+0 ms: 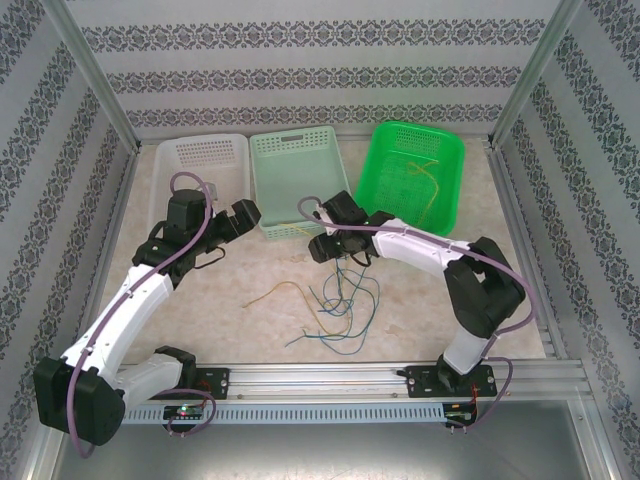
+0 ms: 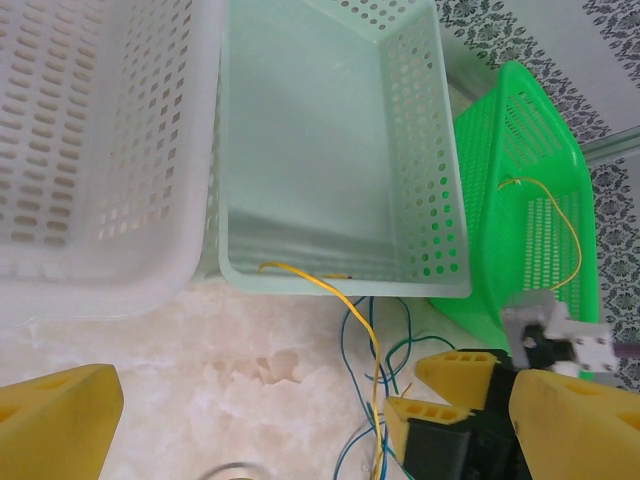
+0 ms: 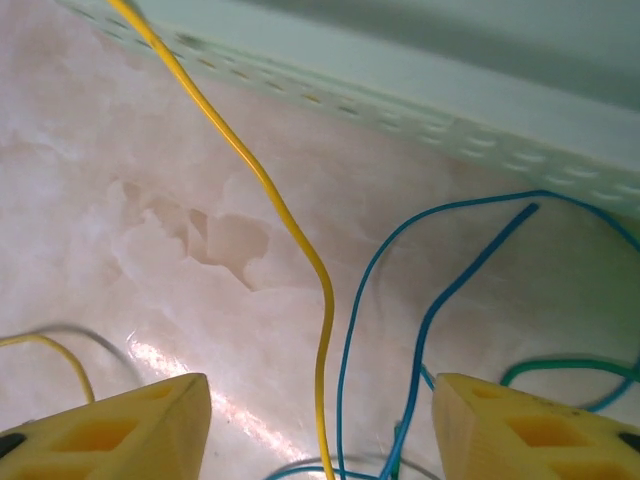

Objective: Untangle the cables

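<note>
The cables (image 1: 340, 300) lie as a loose tangle of blue, dark green and yellow wires on the marble table, in front of the pale green basket (image 1: 262, 185). One yellow cable (image 2: 340, 295) runs from that basket's near rim down into the tangle. Another yellow cable (image 1: 272, 291) curls alone to the left. My right gripper (image 1: 338, 255) hovers open over the tangle's top. In the right wrist view a yellow cable (image 3: 318, 290) and blue cables (image 3: 420, 330) pass between its fingers (image 3: 130, 430), untouched. My left gripper (image 1: 246, 213) is open and empty, beside the basket's front left corner.
Three baskets stand along the back: white (image 1: 200, 160), pale green, and bright green (image 1: 452, 160). A yellow cable (image 1: 430, 190) lies in the bright green one. A metal rail (image 1: 330, 375) runs along the near edge. Patterned walls enclose the table.
</note>
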Robot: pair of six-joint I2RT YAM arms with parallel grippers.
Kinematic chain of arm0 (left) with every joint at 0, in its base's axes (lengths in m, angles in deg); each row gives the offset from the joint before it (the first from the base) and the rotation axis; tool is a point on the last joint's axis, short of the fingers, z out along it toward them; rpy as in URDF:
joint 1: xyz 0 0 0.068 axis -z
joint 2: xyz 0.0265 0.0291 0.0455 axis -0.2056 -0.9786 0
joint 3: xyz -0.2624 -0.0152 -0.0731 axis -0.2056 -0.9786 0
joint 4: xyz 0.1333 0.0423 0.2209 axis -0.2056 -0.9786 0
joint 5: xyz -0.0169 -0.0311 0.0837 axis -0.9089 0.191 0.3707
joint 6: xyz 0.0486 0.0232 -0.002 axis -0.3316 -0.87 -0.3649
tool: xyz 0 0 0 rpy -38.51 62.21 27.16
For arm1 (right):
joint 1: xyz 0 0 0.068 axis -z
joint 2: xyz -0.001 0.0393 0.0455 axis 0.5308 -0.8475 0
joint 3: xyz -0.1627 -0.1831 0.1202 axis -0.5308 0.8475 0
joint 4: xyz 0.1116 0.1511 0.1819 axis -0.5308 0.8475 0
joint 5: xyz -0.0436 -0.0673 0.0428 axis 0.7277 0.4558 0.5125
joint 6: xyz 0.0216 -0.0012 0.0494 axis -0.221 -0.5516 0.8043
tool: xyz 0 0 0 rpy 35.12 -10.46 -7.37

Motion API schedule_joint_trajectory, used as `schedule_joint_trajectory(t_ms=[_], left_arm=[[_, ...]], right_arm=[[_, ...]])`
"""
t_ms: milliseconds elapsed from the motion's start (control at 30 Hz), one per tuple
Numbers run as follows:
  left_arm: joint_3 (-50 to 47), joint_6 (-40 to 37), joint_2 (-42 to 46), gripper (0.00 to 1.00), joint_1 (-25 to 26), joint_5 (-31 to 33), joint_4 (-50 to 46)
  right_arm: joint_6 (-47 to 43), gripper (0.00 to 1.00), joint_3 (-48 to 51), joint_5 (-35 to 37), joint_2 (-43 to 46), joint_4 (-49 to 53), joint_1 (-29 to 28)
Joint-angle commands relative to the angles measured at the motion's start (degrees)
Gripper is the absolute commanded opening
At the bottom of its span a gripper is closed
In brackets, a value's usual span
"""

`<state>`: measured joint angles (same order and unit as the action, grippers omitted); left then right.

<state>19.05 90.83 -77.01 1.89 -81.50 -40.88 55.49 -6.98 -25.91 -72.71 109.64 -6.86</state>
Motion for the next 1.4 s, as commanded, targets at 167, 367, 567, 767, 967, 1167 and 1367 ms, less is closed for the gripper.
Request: schedule_joint_trajectory(t_ms=[167,367,567,767,967,1167,1367], left_arm=[[-0.26,0.32,1.89,1.00,-0.93,-0.13,-0.71],[-1.06,1.06,1.80,1.00,-1.12,-0.48,0.03],[-1.15,1.00,2.15,1.00,-1.34,-0.40,-0.01],[-1.56,1.06,2.24,1.00,-1.42,-0.57,0.07],[-2.12,1.56,2.06,1.00,-1.46,-1.06,0.95],[-2.32,1.91,1.84,1.00,-1.46,-1.36,1.65],[-2.73,2.05,2.05,1.00,-1.46,-1.45,1.84]], right_arm=[[1.09,0.49,-2.18,3.11,-5.62,-2.55,-1.28],[0.86,0.31,-3.80,4.60,-6.99,-2.51,-2.52],[1.53,0.05,-4.30,6.94,-5.68,-2.01,-2.53],[0.66,0.00,-5.81,9.26,0.73,-0.40,-2.56],[0.99,0.00,-7.23,9.52,9.47,0.01,-1.84],[-0.79,0.00,-9.90,11.72,14.87,2.15,0.10],[-0.62,0.00,-11.30,12.16,18.94,0.14,3.39]])
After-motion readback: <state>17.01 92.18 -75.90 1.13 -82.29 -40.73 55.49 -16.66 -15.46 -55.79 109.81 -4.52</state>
